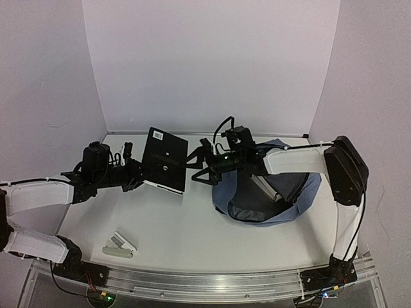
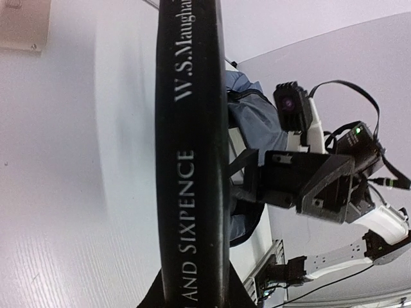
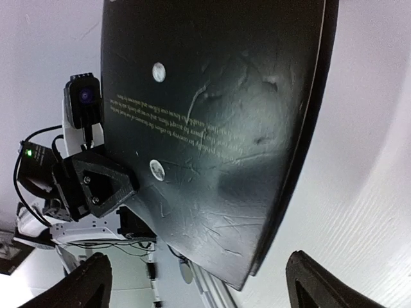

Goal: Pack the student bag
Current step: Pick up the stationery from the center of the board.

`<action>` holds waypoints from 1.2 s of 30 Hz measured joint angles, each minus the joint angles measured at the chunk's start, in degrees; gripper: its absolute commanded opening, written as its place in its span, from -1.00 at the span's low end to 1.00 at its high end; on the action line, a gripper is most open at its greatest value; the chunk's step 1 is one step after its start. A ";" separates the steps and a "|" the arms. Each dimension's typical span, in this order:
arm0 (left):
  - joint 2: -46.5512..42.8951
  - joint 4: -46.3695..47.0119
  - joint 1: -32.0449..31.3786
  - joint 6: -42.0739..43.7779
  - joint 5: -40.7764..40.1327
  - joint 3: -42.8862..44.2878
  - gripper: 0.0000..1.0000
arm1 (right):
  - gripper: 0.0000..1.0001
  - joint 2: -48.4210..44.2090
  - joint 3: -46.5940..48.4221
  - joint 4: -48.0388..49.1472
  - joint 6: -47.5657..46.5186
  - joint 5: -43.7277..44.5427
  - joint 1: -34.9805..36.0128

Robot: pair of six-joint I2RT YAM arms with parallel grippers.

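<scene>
Black book (image 1: 164, 160) — left claw (image 1: 138, 172) outstretched

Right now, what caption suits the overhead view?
Left gripper holds a black paperback book beside the soft blue-grey fabric backpack, right gripper open alongside.

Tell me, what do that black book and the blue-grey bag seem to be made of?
The black book looks like a paperback. Its cover seems to be thin card with a glossy coat, going by the sheen, dents and fine scratches. The student bag appears to be soft woven fabric, matte blue-grey, since it slumps and folds. Its darker lining is probably synthetic cloth, though that is hard to confirm.
</scene>
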 measured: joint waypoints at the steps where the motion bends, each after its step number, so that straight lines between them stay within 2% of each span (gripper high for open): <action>1: -1.30 -2.65 0.00 1.88 -0.23 1.24 -1.00 | 0.97 -1.38 0.47 -1.56 -1.66 0.78 -0.81; 6: -3.00 -13.29 -0.04 10.72 1.25 7.24 -0.99 | 0.97 -7.91 2.94 -11.19 -15.13 3.92 -4.68; 11: -2.96 -23.37 -0.40 18.86 6.05 10.93 -1.00 | 0.96 -8.96 14.79 -32.99 -39.70 4.71 -6.53; 16: -3.09 -28.86 -1.53 24.69 12.32 11.38 -1.00 | 0.97 -9.69 21.97 -50.61 -57.77 3.76 -8.08; 21: -3.08 -31.22 -5.31 28.88 17.31 11.88 -0.99 | 0.97 -10.44 22.13 -60.57 -67.14 1.92 -8.83; 27: -1.99 -31.72 -10.43 32.50 21.90 14.68 -0.98 | 0.95 -10.42 22.13 -65.25 -70.13 -5.71 -8.78; 29: -1.44 -31.61 -11.57 33.41 23.34 15.70 -0.97 | 0.82 -10.42 22.13 -66.06 -70.52 -8.71 -8.58; 36: -0.89 -31.18 -12.26 35.05 25.51 16.52 -0.95 | 0.11 -10.42 21.30 -67.42 -71.40 -16.52 -6.36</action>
